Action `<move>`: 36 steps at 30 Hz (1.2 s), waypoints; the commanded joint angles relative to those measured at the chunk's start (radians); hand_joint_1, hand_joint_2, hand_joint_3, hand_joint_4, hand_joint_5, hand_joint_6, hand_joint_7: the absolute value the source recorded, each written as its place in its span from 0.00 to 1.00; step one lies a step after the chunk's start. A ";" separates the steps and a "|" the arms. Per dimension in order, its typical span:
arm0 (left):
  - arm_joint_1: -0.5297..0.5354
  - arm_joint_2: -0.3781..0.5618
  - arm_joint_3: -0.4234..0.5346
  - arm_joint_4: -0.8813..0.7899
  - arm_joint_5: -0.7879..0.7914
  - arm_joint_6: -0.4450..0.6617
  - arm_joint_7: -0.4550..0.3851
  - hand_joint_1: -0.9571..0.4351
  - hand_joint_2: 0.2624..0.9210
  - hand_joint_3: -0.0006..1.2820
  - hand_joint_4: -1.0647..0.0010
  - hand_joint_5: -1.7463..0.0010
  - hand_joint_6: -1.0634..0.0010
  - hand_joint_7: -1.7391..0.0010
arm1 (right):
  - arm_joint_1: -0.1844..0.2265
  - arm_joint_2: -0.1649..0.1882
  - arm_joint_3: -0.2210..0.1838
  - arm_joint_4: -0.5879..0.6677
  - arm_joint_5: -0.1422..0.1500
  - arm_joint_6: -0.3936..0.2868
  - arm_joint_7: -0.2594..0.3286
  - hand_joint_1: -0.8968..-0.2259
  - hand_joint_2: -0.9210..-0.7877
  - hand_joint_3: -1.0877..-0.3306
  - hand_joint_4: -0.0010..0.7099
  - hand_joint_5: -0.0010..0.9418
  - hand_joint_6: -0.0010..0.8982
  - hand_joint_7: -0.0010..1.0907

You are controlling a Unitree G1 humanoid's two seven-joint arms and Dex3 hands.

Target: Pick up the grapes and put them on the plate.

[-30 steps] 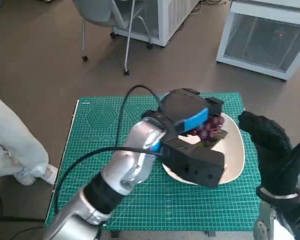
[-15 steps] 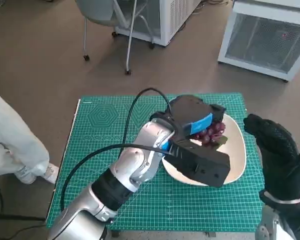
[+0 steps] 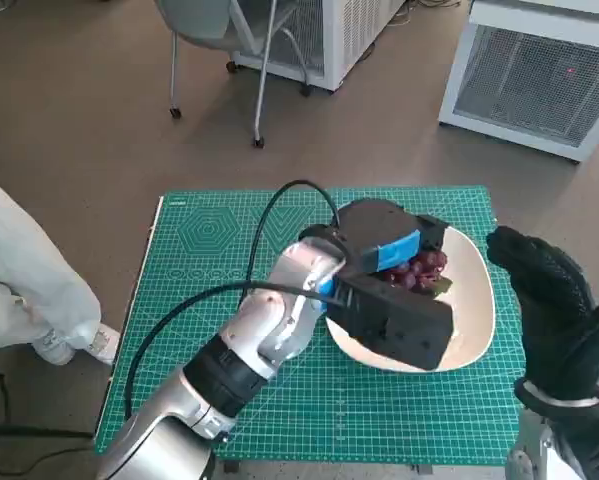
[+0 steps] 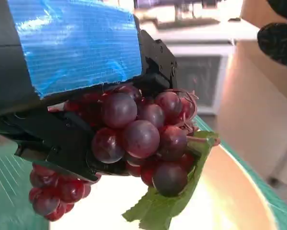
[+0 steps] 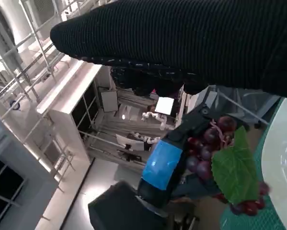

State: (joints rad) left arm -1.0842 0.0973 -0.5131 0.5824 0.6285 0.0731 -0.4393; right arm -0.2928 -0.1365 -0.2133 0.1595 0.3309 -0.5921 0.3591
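Since a second ago the left hand (image 3: 384,245) has been sinking a little lower over the plate (image 3: 474,325), carrying the grapes (image 3: 419,268) with it, while the head camera itself has been shifting slightly. Nearest the robot, the right hand (image 3: 544,310) in its black knitted glove is hanging off the near right corner of the desk (image 3: 209,300), apart from the plate and holding nothing; whether its fingers are spread or curled cannot be told. Beyond it, the left hand is gripping the grapes from the side, its black fingers (image 4: 62,143) closing around the top of the bunch. The bunch is hanging below the hand with its long axis running roughly downward toward the plate, the loose lower end pointing at the pale dish. The grapes are dark red and glossy, packed round and tight, with thin brownish stems showing and a green leaf (image 4: 167,201) trailing off the lower end. A smaller clump (image 4: 52,194) is dangling beside the main bunch. In the right wrist view the bunch is showing the same way, the leaf hanging under the blue-taped hand. The plate is a cream oval dish lying on the green cutting mat (image 3: 209,235) that is covering the desk; whether the leaf is touching the plate cannot be told. Farther off, a person's pale trouser leg (image 3: 24,270) is standing at the desk's left side, and chair legs (image 3: 259,90) and white cabinets (image 3: 539,75) are standing on the brown floor.
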 commanded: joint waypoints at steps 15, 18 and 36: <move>-0.010 0.009 0.005 0.085 -0.052 -0.106 -0.037 0.41 0.98 0.01 1.00 1.00 0.90 1.00 | 0.017 -0.001 0.006 0.003 0.018 0.024 0.008 0.61 0.00 0.73 0.68 0.00 0.21 0.54; -0.004 0.009 0.025 0.110 -0.079 -0.141 -0.025 0.39 0.99 0.02 1.00 1.00 0.90 1.00 | 0.017 -0.001 0.008 0.002 0.015 0.025 0.005 0.61 0.00 0.73 0.68 0.00 0.21 0.54; 0.089 0.080 0.242 0.176 -0.341 -0.337 0.000 0.40 1.00 0.07 0.97 0.99 0.81 0.97 | -0.002 0.010 0.024 0.018 -0.002 0.022 -0.009 0.61 0.00 0.74 0.68 0.00 0.21 0.54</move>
State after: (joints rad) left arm -1.0304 0.1596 -0.3493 0.7336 0.3864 -0.2361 -0.4110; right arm -0.2981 -0.1350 -0.1949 0.1650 0.3455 -0.5825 0.3616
